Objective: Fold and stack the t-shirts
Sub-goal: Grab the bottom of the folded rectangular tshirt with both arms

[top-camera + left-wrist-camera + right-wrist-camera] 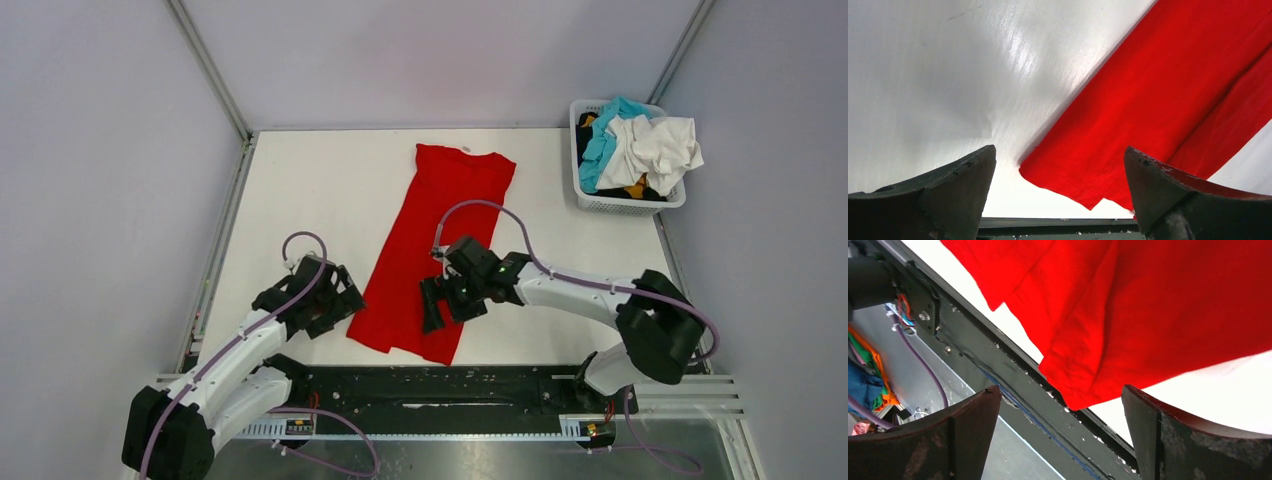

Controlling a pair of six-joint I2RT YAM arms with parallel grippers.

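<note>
A bright red t-shirt (pixel 432 230) lies on the white table folded into a long narrow strip, collar end far, hem near me. My left gripper (pixel 335 300) hovers just left of the hem's near-left corner, jaws wide open and empty; in the left wrist view the red t-shirt (pixel 1168 95) shows that corner between the fingertips (pixel 973 170). My right gripper (pixel 437 303) hangs over the hem's near-right corner, also open and empty, with the red t-shirt (pixel 1148 305) corner seen just beyond its fingertips (pixel 1140 405). More t-shirts, white (pixel 655 145) and teal-blue (pixel 603 140), are heaped in the basket.
A white lattice basket (pixel 630 203) stands at the table's far right corner. The black rail (pixel 440 385) runs along the near edge, right under the shirt's hem. Grey walls close in on the left, right and far sides.
</note>
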